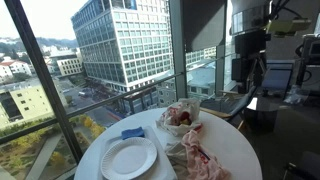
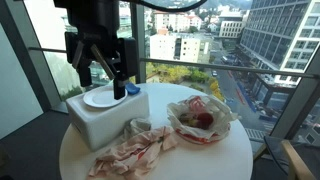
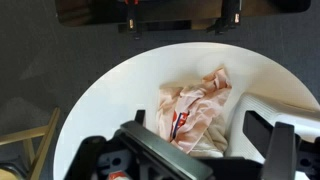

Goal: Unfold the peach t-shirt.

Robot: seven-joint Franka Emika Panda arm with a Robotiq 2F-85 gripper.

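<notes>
Pincer (image 2: 102,78) spread wide, empty, above table (image 2: 222,160); peach t-shirt (image 3: 195,108) crumpled, lower edge hidden behind pincer

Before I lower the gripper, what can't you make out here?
- peach t-shirt: near edge hidden behind the gripper, wrist view.
- Same shirt: cut off by the bottom edge in an exterior view.
- Collar and sleeves: lost in wrinkles, blurred in every view.
- white bundle: contents too small to tell.
</notes>
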